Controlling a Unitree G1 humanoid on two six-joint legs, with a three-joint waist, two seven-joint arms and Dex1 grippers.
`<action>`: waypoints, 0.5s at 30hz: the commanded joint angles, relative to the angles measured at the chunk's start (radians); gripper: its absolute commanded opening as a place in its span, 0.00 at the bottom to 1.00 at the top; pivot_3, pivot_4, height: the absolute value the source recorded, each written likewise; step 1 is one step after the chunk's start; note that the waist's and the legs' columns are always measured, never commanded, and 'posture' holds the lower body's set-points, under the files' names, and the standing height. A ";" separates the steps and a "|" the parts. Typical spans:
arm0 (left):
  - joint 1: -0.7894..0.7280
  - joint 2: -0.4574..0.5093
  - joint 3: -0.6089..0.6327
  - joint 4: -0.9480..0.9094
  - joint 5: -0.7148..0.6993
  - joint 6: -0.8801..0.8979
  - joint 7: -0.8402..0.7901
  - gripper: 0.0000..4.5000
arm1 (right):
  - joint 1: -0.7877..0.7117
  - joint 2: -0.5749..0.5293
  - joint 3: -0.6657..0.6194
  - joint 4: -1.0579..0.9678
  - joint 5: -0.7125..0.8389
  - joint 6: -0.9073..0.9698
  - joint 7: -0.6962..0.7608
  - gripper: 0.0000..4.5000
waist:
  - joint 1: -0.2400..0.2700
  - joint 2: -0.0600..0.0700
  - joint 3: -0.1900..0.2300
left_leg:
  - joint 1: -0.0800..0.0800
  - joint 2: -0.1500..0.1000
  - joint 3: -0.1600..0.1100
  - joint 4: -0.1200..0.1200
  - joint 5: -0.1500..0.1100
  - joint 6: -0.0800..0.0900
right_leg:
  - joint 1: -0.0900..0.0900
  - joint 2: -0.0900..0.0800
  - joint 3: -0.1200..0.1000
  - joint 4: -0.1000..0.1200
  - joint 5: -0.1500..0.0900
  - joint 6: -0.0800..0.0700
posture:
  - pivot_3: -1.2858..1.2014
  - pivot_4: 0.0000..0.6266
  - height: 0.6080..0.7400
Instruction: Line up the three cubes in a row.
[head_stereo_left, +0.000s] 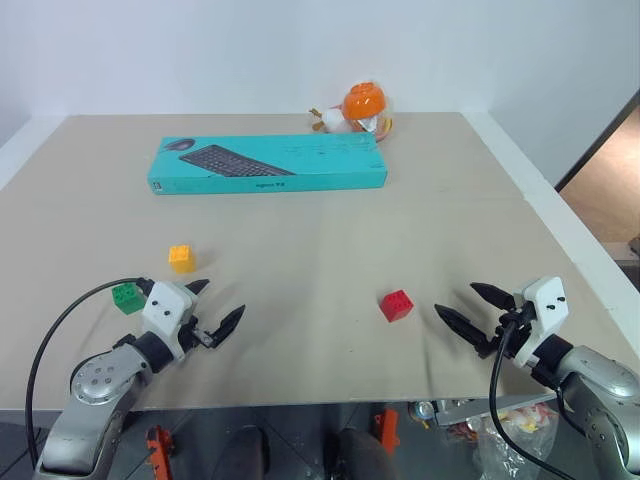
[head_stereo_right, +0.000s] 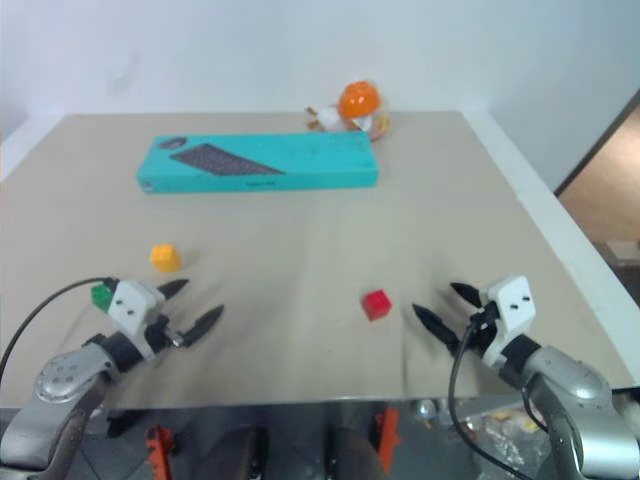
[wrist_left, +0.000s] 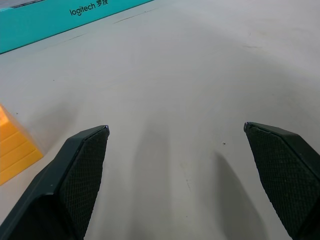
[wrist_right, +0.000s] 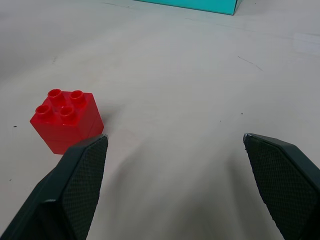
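Three cubes lie apart on the beige table (head_stereo_left: 300, 240). The red cube (head_stereo_left: 396, 304) sits near the front, right of centre. The yellow-orange cube (head_stereo_left: 181, 257) lies at the left, and the green cube (head_stereo_left: 127, 297) is nearer the front, half hidden behind my left gripper's white body. My left gripper (head_stereo_left: 213, 308) stands open just right of the green cube, nothing between its fingers. My right gripper (head_stereo_left: 469, 309) is open too, to the right of the red cube, which shows beside one finger (wrist_right: 75, 185) in the right wrist view as the red cube (wrist_right: 66, 119).
A long teal keyboard box (head_stereo_left: 268, 164) lies across the back of the table, with a round orange toy (head_stereo_left: 362, 107) behind its right end. The table's front edge runs just under both grippers. The right edge borders a white ledge (head_stereo_left: 580, 250).
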 joint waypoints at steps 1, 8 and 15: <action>-0.026 0.013 0.000 -0.011 -0.019 -0.012 -0.035 0.99 | -0.029 -0.024 -0.004 0.008 -0.011 -0.024 0.013 1.00 | 0.000 0.000 0.000 | 0.000 0.000 0.000 0.000 0.000 0.000 | 0.000 0.000 0.000 0.000 0.000 0.000 | 0.52 0.24 1.00; -0.031 0.017 -0.012 -0.015 -0.070 -0.008 -0.108 0.99 | -0.052 -0.027 -0.001 0.003 -0.020 -0.015 0.007 1.00 | 0.000 0.000 0.000 | 0.001 0.000 0.001 0.000 0.000 0.000 | 0.000 0.000 0.002 0.000 0.000 0.001 | 0.52 0.24 1.00; -0.036 0.033 -0.014 -0.009 -0.089 -0.010 -0.158 0.99 | -0.051 -0.026 -0.006 -0.004 -0.020 -0.019 0.003 1.00 | 0.000 0.000 0.000 | 0.001 0.000 0.001 0.000 0.000 0.001 | 0.000 0.001 0.001 0.000 0.000 0.001 | 0.52 0.24 1.00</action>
